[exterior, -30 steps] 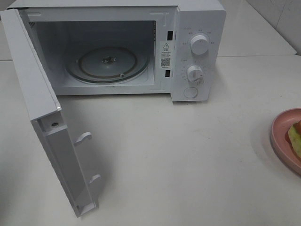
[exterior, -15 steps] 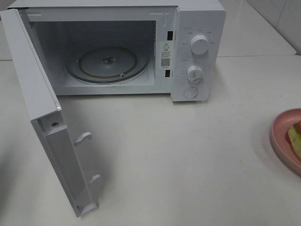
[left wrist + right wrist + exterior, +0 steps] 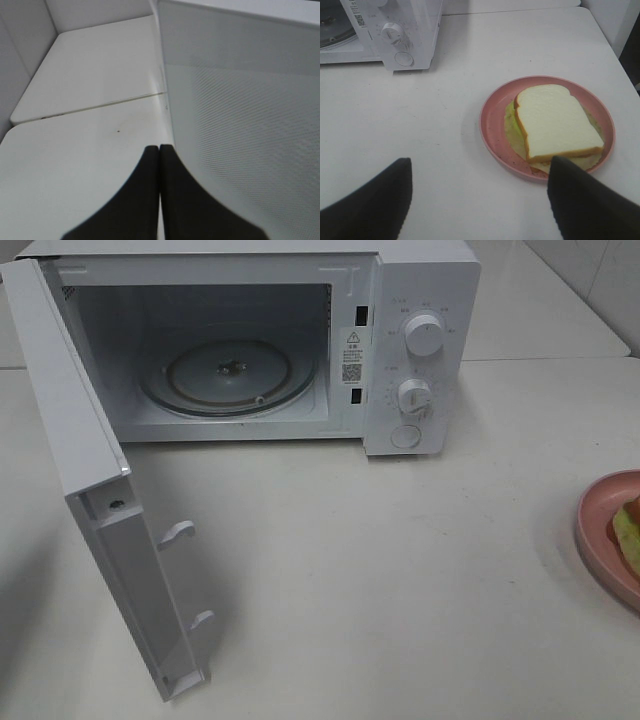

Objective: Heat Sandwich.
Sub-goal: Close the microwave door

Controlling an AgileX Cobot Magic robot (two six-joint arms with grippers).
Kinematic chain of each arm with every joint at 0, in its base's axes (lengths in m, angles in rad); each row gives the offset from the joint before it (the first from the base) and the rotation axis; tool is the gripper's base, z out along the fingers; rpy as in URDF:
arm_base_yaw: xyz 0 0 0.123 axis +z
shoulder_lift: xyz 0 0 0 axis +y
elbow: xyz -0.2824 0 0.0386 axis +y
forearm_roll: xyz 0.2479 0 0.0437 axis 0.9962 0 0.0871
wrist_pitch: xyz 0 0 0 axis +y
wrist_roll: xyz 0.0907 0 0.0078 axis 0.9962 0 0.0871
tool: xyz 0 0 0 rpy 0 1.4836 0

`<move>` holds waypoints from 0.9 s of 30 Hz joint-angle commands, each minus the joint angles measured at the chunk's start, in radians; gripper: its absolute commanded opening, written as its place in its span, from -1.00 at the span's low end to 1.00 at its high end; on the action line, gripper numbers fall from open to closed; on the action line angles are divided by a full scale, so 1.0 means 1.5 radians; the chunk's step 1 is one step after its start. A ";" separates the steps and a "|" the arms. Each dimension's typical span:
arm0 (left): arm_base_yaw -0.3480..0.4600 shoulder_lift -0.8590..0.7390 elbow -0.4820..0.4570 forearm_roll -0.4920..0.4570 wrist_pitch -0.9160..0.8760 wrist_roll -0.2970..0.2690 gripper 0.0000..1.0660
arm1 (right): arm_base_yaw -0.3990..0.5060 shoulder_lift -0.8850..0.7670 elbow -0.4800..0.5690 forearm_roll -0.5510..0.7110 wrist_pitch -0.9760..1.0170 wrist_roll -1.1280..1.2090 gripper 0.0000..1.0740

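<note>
Jaws on our left gripper [image 3: 159, 150] sit pressed together with nothing between them, their dark tips meeting just beside the mesh-patterned outer face of the microwave door [image 3: 245, 130], above the pale worktop [image 3: 85, 145]. On our right gripper [image 3: 480, 200] the jaws stand wide apart and hold nothing, one dark tip over bare worktop and the other overlapping the near rim of the pink plate [image 3: 492, 107] in the right wrist view. We see the sandwich [image 3: 554, 122] lying flat on that plate, a pale bread slice with an orange-brown crust on top and yellow-green leafy filling showing around its edges. From the high camera, only a sliver of the plate [image 3: 600, 530] and of the sandwich [image 3: 628, 532] shows at the right edge, well apart from the microwave [image 3: 420, 350]. We see the microwave at the back of the worktop with its door [image 3: 90, 480] swung fully open to the left, and the glass turntable [image 3: 225, 375] inside carries nothing. Two white knobs [image 3: 424, 336] and a round button sit on its control panel. Neither arm appears in the high view.
</note>
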 commanded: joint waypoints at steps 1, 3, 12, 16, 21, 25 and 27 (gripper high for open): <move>0.000 0.047 -0.001 0.068 -0.095 -0.039 -1.00 | -0.003 -0.019 0.001 0.001 -0.001 0.000 0.35; 0.000 0.059 -0.002 0.079 -0.110 -0.051 -1.00 | -0.003 -0.019 0.001 0.001 -0.001 0.000 0.35; 0.000 0.155 -0.035 0.184 -0.206 -0.118 -1.00 | -0.003 -0.019 0.001 0.001 -0.001 0.000 0.35; -0.027 0.185 -0.057 0.187 -0.209 -0.152 -1.00 | -0.003 -0.019 0.001 0.001 -0.001 0.000 0.35; -0.081 0.206 -0.073 0.159 -0.209 -0.129 -1.00 | -0.003 -0.019 0.001 0.001 -0.001 0.000 0.35; -0.131 0.232 -0.085 0.080 -0.212 -0.109 -1.00 | -0.003 -0.019 0.001 0.001 -0.001 0.000 0.35; -0.141 0.237 -0.087 0.068 -0.211 -0.109 -1.00 | -0.003 -0.019 0.001 0.001 -0.001 0.000 0.35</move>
